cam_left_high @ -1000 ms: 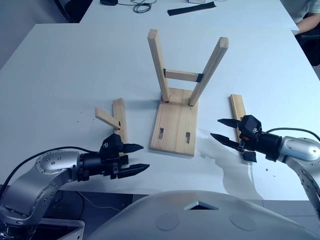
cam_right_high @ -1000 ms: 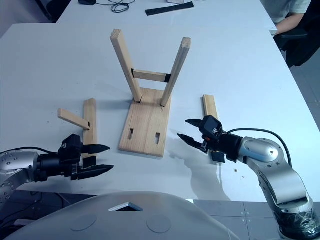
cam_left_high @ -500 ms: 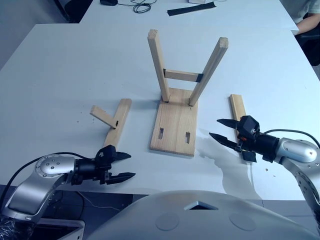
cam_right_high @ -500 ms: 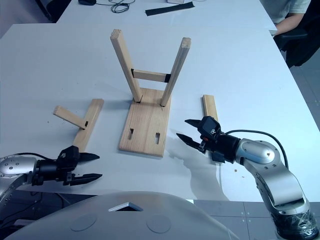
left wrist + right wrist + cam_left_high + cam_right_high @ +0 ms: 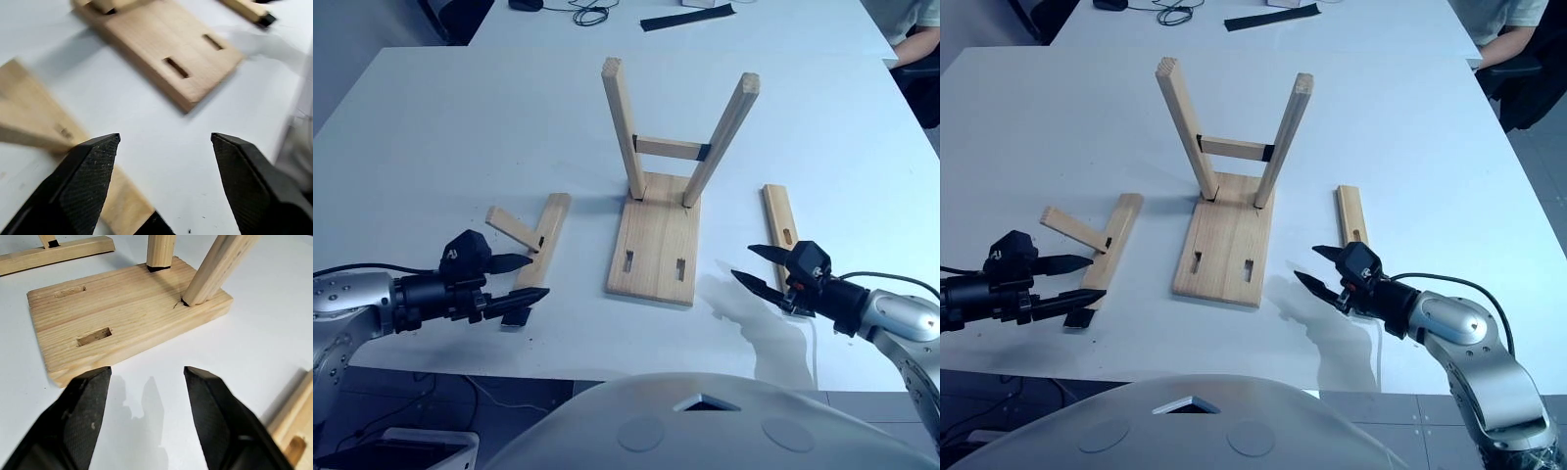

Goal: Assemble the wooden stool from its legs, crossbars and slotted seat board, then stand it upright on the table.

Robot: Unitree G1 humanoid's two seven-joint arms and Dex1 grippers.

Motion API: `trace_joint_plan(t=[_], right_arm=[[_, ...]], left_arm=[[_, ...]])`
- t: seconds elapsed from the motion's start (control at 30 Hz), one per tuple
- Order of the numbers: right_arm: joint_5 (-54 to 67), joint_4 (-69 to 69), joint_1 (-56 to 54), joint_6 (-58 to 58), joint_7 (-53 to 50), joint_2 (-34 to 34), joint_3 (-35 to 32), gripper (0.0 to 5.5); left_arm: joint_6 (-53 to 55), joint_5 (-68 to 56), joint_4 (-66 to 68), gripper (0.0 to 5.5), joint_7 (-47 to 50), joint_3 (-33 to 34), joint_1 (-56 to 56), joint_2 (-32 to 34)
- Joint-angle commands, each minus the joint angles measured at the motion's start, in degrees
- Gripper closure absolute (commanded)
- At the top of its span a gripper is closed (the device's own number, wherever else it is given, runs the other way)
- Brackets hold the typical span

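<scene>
The slotted seat board (image 5: 651, 245) lies flat mid-table. Two legs (image 5: 625, 122) stand in its far slots, joined by a crossbar (image 5: 670, 149); the two near slots (image 5: 628, 259) are empty. A loose leg with a crossbar stub (image 5: 540, 240) lies left of the board. Another loose leg (image 5: 780, 223) lies to its right. My left gripper (image 5: 538, 276) is open at the near end of the left leg piece (image 5: 29, 112). My right gripper (image 5: 743, 262) is open and empty, low over the table off the board's near right corner (image 5: 122, 308).
Cables and a black strip (image 5: 687, 18) lie on the far table. The table's near edge (image 5: 636, 377) runs just behind both grippers. Bare white tabletop surrounds the parts.
The left leg piece swung to a slant, then stayed. My left gripper drew back toward me, then shifted left to that leg's near end. The right gripper slid slightly nearer and rightward.
</scene>
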Motion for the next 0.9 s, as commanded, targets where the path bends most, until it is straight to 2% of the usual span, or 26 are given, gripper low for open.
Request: trace_joint_plan(t=[0.03, 0.4, 0.6, 0.9], right_arm=[[-0.3, -0.6, -0.7, -0.4, -0.3, -0.3, -0.8, 2.77], [-0.6, -0.3, -0.9, -0.3, 0.0, -0.6, -1.3, 2.77], [-0.9, 0.0, -1.4, -0.4, 0.1, -0.5, -0.7, 2.77], [-0.6, 0.8, -2.6, -0.1, 1.6, -1.5, -1.1, 2.77]], left_arm=[[8.4, 0.5, -3.9, 2.05, 10.9, -1.8, 0.4, -4.1], [22.9, -0.7, -7.0, 2.05, 28.6, -0.6, -4.6, -13.5], [23.0, 0.5, -6.6, 2.05, 31.6, -3.7, -5.7, -16.4], [16.7, 6.2, -0.1, 2.05, 32.5, -7.6, -3.1, -18.0]])
